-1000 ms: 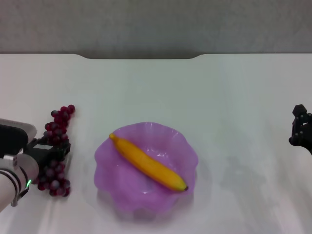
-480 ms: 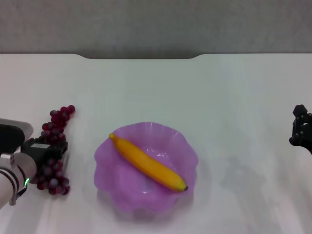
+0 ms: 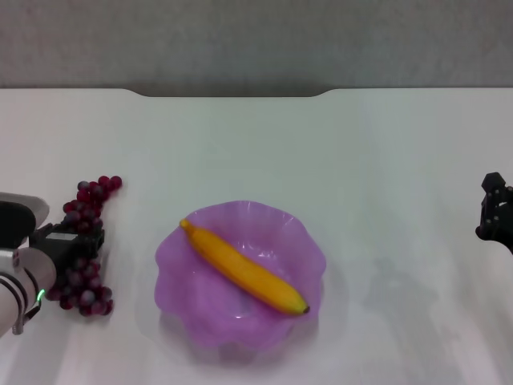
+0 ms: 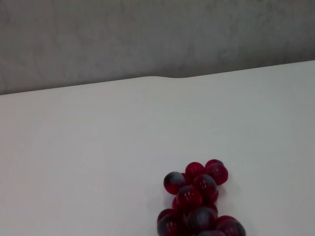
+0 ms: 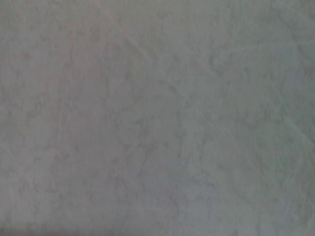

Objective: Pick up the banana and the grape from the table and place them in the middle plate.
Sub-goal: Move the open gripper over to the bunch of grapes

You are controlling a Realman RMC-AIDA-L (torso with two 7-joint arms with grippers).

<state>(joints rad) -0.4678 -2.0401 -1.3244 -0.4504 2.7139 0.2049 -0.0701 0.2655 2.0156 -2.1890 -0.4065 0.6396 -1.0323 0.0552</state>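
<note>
My left gripper sits over the grape near the table's left edge; finger state unreadable. Banana lies diagonally in middle plate. My right gripper parked far right.

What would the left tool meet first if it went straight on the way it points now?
Probably the bunch of dark red-purple grapes: the left tool is already over its middle. Depth is unclear, and past the bunch's far end lies only bare white table.
</note>
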